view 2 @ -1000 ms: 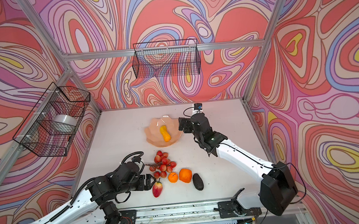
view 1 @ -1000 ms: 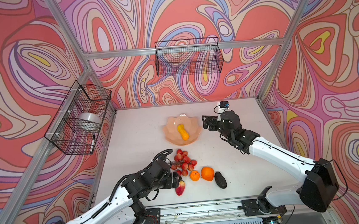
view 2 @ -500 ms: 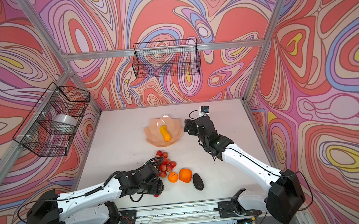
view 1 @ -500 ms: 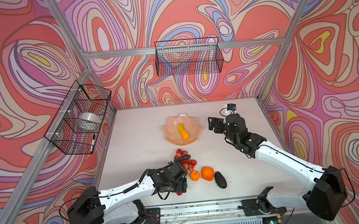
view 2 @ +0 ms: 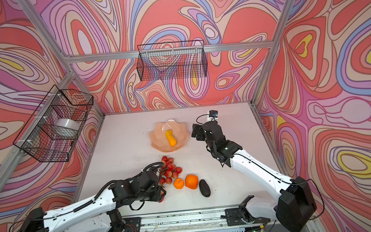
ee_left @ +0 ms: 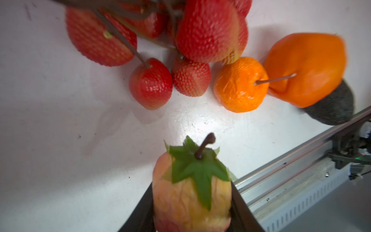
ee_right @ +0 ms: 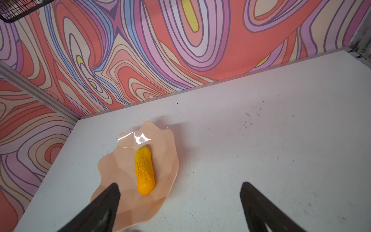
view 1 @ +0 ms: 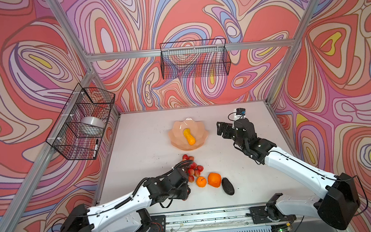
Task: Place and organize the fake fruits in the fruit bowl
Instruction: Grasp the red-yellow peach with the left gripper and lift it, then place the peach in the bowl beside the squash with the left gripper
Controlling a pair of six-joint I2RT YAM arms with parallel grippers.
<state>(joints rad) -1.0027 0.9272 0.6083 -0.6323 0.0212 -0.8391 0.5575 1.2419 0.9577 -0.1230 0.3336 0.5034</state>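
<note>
My left gripper (ee_left: 191, 186) is shut on the red-yellow strawberry-shaped fruit (ee_left: 190, 192), low over the table's front; in a top view it (view 2: 162, 194) sits beside the red grape bunch (view 1: 194, 168). To the right of the bunch lie a small orange (view 1: 201, 181), a large orange (view 1: 214, 179) and a dark avocado (view 1: 228, 186). The peach-pink fruit bowl (view 1: 177, 133) holds the yellow-orange gourd (view 1: 189, 136). My right gripper (view 1: 222, 129) hovers open just right of the bowl, empty; the right wrist view shows the bowl (ee_right: 112, 166) and gourd (ee_right: 144, 170) ahead.
A black wire basket (view 1: 194, 59) hangs on the back wall. Another (view 1: 81, 124) on the left wall holds a whitish bowl (view 1: 92, 125) and a marker. A metal rail (view 1: 199, 217) runs along the table's front edge.
My left gripper came down over the strawberry-shaped fruit at the front and closed on it. My right gripper drew back to the right, away from the bowl, still open.
</note>
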